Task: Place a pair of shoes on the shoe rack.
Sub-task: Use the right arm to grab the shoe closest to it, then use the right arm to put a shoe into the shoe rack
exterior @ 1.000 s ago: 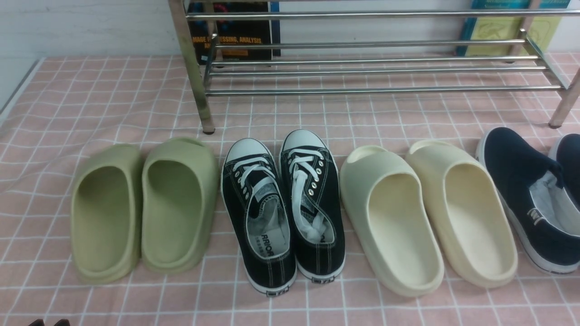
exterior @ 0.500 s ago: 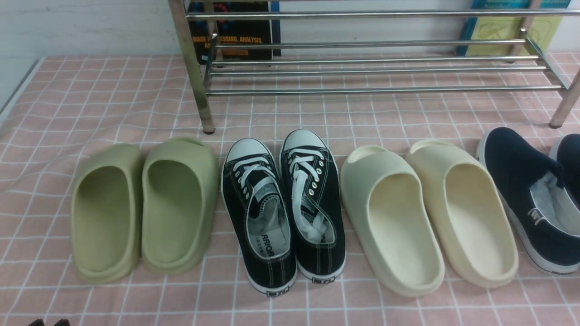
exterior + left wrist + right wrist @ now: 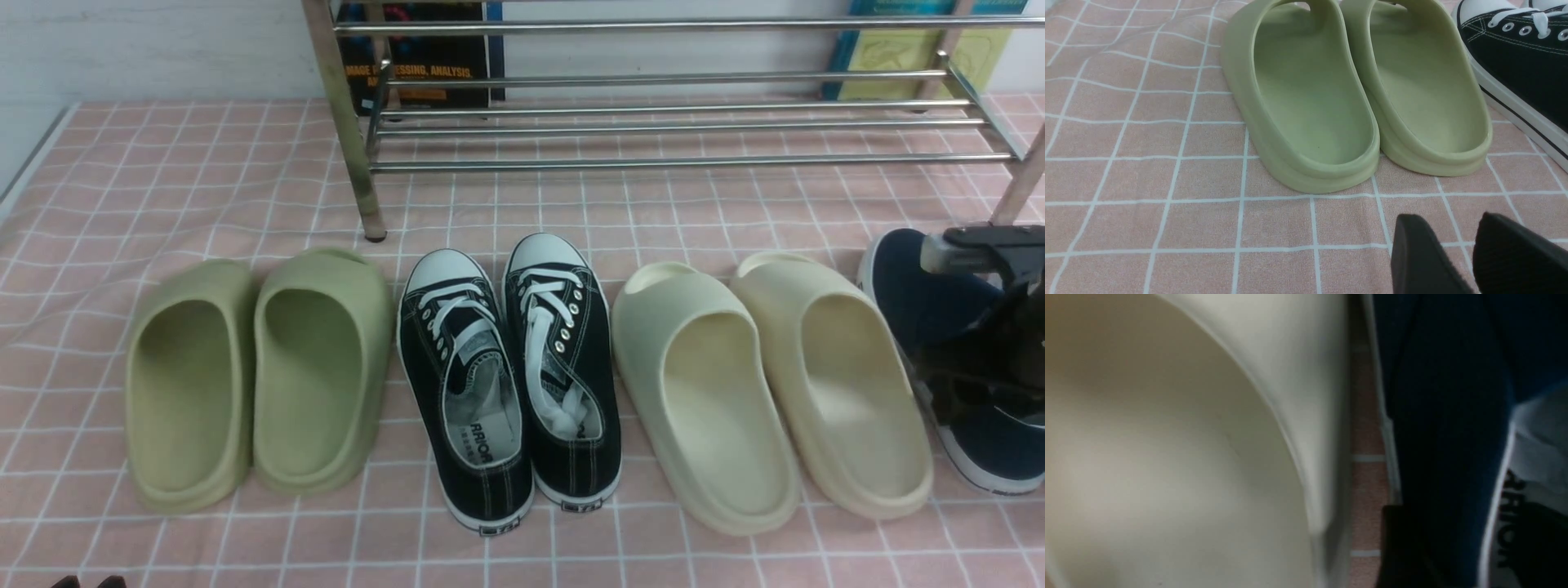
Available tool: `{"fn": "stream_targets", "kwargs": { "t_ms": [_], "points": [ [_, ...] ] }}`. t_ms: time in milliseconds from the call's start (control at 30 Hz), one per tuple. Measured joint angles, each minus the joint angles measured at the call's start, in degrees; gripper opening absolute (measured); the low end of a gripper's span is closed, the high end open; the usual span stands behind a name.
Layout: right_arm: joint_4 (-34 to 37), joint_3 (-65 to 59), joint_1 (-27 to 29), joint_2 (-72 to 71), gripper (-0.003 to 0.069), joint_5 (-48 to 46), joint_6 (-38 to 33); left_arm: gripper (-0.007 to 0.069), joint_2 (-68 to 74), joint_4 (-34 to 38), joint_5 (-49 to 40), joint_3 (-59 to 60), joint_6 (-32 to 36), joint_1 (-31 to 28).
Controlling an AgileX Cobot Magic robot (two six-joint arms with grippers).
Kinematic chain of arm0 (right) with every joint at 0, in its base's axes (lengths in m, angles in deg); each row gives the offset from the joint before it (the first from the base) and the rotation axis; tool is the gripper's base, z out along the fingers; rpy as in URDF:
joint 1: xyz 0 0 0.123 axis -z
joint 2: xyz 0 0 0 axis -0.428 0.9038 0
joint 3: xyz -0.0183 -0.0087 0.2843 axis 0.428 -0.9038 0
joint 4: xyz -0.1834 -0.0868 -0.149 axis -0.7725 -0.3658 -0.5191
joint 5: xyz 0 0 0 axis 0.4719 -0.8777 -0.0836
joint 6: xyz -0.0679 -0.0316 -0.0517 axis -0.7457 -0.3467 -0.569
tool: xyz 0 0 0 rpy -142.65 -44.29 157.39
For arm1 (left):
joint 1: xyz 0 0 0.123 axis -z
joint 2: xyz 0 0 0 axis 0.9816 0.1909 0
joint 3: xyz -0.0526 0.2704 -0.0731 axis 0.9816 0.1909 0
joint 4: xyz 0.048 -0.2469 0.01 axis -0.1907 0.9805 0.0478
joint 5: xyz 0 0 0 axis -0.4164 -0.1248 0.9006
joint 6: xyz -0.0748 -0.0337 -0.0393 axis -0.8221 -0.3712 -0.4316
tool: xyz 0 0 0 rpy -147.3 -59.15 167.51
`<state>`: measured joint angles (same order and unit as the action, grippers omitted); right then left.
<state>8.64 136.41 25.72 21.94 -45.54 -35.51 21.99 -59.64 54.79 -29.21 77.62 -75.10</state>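
Observation:
One navy-blue slip-on shoe (image 3: pixel 902 282) with a white sole lies at the far right of the front view, and my right arm covers most of it. The other navy shoe is hidden behind that arm. My right gripper (image 3: pixel 967 392) is down over the shoe. In the right wrist view my right gripper (image 3: pixel 1461 510) is open, with one finger outside the shoe's navy side wall (image 3: pixel 1445 416) and the other inside on the grey lining. The chrome shoe rack (image 3: pixel 653 163) stands at the back. My left gripper (image 3: pixel 1453 222) hangs open and empty over the cloth at the near left.
Green slides (image 3: pixel 253 376), black lace-up sneakers (image 3: pixel 506 384) and cream slides (image 3: pixel 767 392) lie in a row on the pink checked cloth (image 3: pixel 163 180). The cream slide (image 3: pixel 1188 437) lies right beside the navy shoe. Books (image 3: pixel 424 57) lean behind the rack.
My right arm has come into the front view from the right and dropped onto the navy shoes, covering them. The left gripper and the other shoes have not moved.

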Motion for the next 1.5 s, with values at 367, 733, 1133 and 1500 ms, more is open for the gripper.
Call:
{"fn": "stream_targets", "kwargs": {
  "t_ms": [367,733,1133,1500],
  "points": [
    [-0.73,3.15,-3.26,-6.93,0.0020,-1.90,-4.57,0.0241,0.00,-0.04,0.00,0.00,0.00,0.00],
    [-0.75,19.80,-6.02,0.79,0.0020,2.25,-10.30,0.0241,0.00,-0.04,0.00,0.00,0.00,0.00],
    [-1.40,53.66,-6.02,26.80,0.0020,-1.37,-10.30,0.0241,0.00,-0.04,0.00,0.00,0.00,0.00],
    [-0.78,61.27,-6.24,30.63,0.0113,-4.67,-10.30,0.0241,0.00,-0.04,0.00,0.00,0.00,0.00]
  ]
}}
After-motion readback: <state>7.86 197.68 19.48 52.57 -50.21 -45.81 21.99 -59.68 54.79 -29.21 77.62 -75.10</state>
